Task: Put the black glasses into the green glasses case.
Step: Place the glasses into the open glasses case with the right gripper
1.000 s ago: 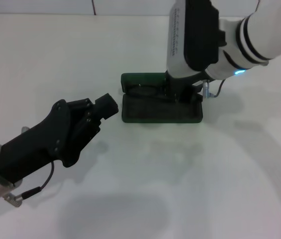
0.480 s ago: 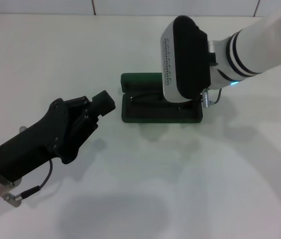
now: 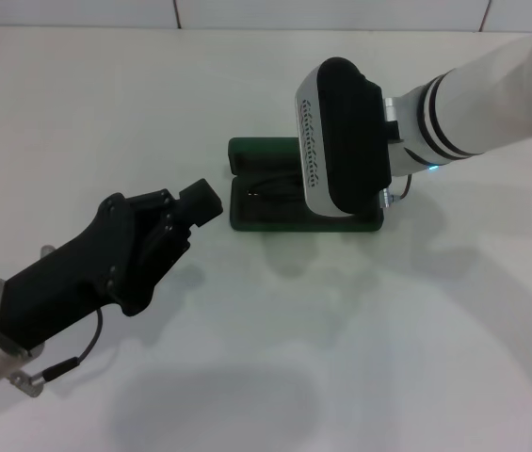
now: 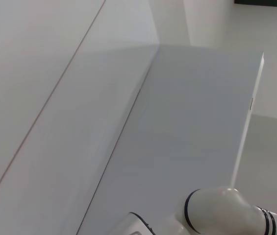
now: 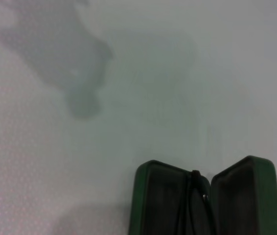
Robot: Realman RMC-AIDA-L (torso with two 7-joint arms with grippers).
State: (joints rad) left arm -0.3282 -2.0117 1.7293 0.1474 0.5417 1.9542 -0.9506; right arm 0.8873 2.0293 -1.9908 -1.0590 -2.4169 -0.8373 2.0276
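Late in the placing step, judging by the layout. On the white bench (image 3: 407, 339), roughly central: the green glasses case (image 3: 247, 218), lying open with lid back. Inside, thin dark lines of the black glasses (image 3: 267, 185), seemingly down in the tray, though mostly hidden behind the right arm. From the right wrist view, looking down on the open case (image 5: 263, 196): both dark-lined halves showing, with a slim black piece of the glasses (image 5: 195, 193) near the hinge line; impossible to tell how well seated.

Right hand (image 3: 341, 179) hovering directly above the case, housing blocking the view beneath. Released or clenched: cannot tell.

Left hand (image 3: 201, 201) raised over the bench, just beside the case's left end, apart from it and carrying nothing visible. Grip closed.

Next, probably: confirm release, lift the right hand straight up and clear of the lid. Then check for temple arms folded inside the rim before swinging the lid shut, perhaps with the left hand steadying the case's end. Gentle closing called for, to avoid pinching a stray arm.
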